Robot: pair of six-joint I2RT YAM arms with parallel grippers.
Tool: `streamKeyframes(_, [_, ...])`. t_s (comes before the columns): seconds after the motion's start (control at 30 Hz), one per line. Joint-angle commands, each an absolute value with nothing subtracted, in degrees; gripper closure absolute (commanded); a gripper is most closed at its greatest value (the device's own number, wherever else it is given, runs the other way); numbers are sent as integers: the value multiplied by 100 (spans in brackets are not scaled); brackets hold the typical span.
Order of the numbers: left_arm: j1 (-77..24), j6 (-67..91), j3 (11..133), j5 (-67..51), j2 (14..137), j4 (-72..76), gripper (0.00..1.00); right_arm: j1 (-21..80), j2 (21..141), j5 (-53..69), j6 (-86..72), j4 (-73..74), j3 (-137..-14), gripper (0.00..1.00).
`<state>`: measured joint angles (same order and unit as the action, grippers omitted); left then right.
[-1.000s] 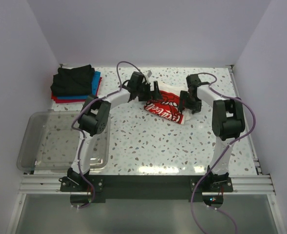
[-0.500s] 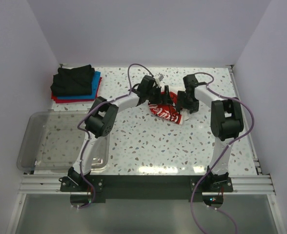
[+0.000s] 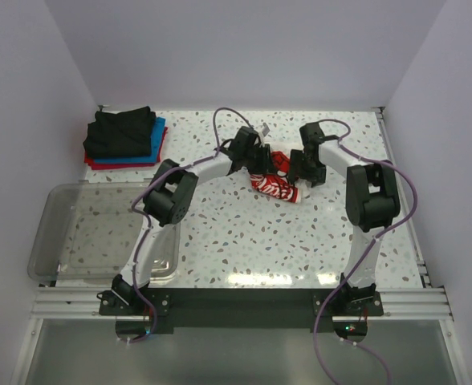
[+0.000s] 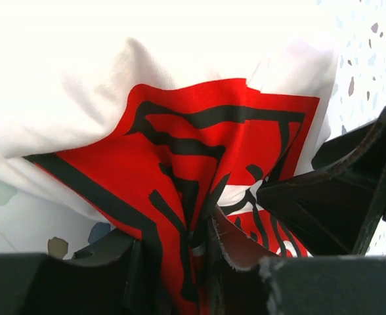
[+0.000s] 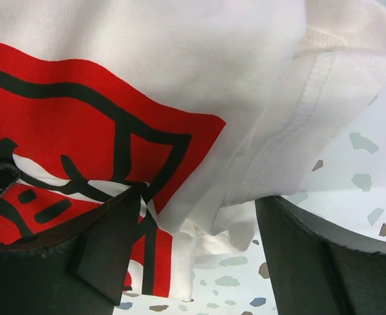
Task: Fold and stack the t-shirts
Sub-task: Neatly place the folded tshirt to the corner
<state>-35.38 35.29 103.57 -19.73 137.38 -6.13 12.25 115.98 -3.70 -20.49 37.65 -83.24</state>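
White cloth t-shirt with a bold red-and-black print (image 3: 276, 186) lies bunched toward the back of the speckled table (image 3: 244, 233), between my two arms. My left gripper (image 4: 192, 252) is pinched onto a fold of its printed side. My right gripper (image 5: 199, 223) sits at its white hem, jaws apart. I see the folded black, blue and red tees (image 3: 124, 136) stacked at the far left.

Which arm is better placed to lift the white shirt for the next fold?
Left. The left tool pinches the shirt at its red print. The right tool stands open at the white hem, holding nothing.
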Motion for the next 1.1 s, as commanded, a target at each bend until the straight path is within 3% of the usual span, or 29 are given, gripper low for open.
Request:
streamKeyframes(0.0, [-3656,3384,10397,-1767,14045,-1450,88,1468,11611,-9,-2171,3761,-8156,23])
streamKeyframes(0.07, [-3586,3314,10468,-1705,14027,-1599,100,1459,11567,-9,-2145,3858,-8174,22])
streamKeyframes(0.5, [-3120,2391,10372,-914,13001,-2127,100,1292,11048,-17,-2066,4157,-8121,14])
streamKeyframes(0.73, [-2901,2119,10371,-686,12525,-2276,100,1064,10635,1089,-2109,3482,-7726,10])
streamKeyframes(1.07, [-2655,1547,10871,-475,12068,-2750,100,879,10169,1389,-1916,3322,-7471,9])
